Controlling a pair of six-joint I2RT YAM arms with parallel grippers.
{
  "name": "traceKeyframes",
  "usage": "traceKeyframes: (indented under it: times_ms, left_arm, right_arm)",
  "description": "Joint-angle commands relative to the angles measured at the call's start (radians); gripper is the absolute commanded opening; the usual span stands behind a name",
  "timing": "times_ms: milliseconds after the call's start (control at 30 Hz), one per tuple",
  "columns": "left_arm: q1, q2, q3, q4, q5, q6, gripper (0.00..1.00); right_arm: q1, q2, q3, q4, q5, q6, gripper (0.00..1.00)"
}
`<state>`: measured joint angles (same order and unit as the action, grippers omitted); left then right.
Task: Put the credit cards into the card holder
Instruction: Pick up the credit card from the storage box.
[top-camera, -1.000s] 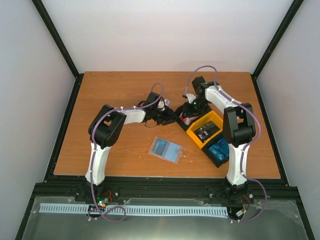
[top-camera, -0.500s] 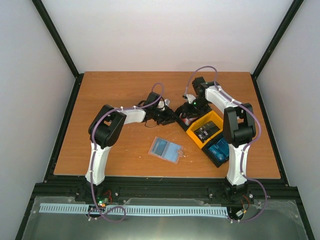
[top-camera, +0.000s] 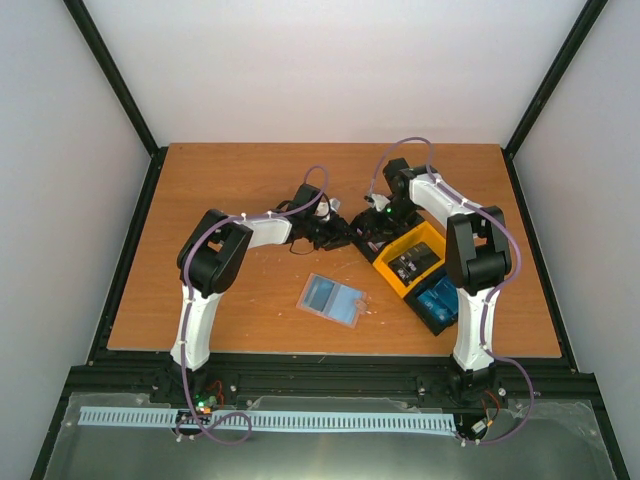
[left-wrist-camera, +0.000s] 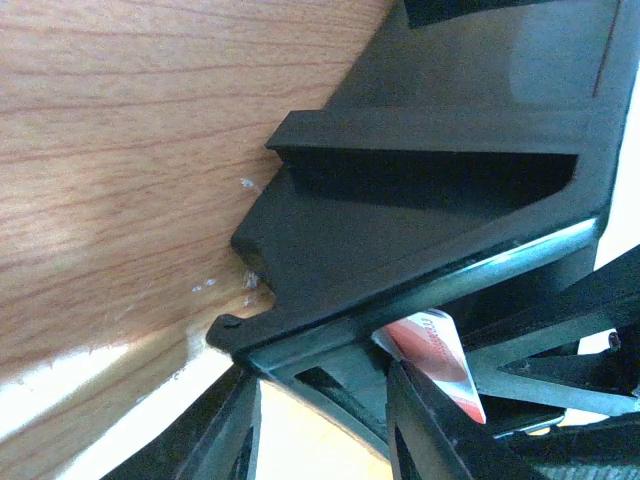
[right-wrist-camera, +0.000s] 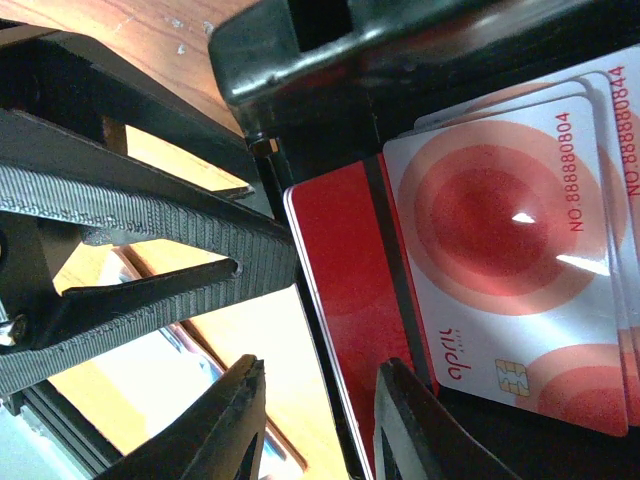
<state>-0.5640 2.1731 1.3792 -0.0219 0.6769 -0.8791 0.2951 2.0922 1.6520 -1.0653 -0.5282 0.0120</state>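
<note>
My right end effector (right-wrist-camera: 320, 425) stands released, its jaws astride the edge of a red card (right-wrist-camera: 345, 290) in the end compartment of the tray (right-wrist-camera: 300, 60). More cards (right-wrist-camera: 500, 220), white with red discs, overlap it. My left end effector (left-wrist-camera: 320, 435) crowds the same tray corner from the other side; whether it grips the wall I cannot tell. The card holder (top-camera: 332, 298) lies flat on the desk (top-camera: 230, 180), well apart, nearer my bases.
</note>
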Motion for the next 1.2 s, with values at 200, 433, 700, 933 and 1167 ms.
traceKeyframes:
  times_ms: [200, 433, 700, 933, 1167]
  left_arm:
    - [-0.009, 0.025, 0.046, -0.011, -0.003, 0.024, 0.37]
    - [-0.008, 0.025, 0.050, -0.026, -0.009, 0.029, 0.37]
    - [-0.008, 0.020, 0.051, -0.031, -0.013, 0.035, 0.37]
    - [-0.008, -0.011, 0.050, -0.033, -0.013, 0.064, 0.41]
    - [-0.008, -0.068, 0.037, -0.029, -0.023, 0.105, 0.48]
  right_arm:
    - [0.007, 0.045, 0.056, -0.017, 0.033, -0.056, 0.29]
    - [0.018, 0.103, 0.102, -0.023, 0.091, -0.063, 0.20]
    - [0.016, 0.026, 0.125, -0.011, 0.145, -0.052, 0.03]
    - [0.016, -0.051, 0.105, 0.002, 0.189, -0.026, 0.03]
    - [0.008, -0.140, 0.063, 0.069, 0.216, 0.025, 0.03]
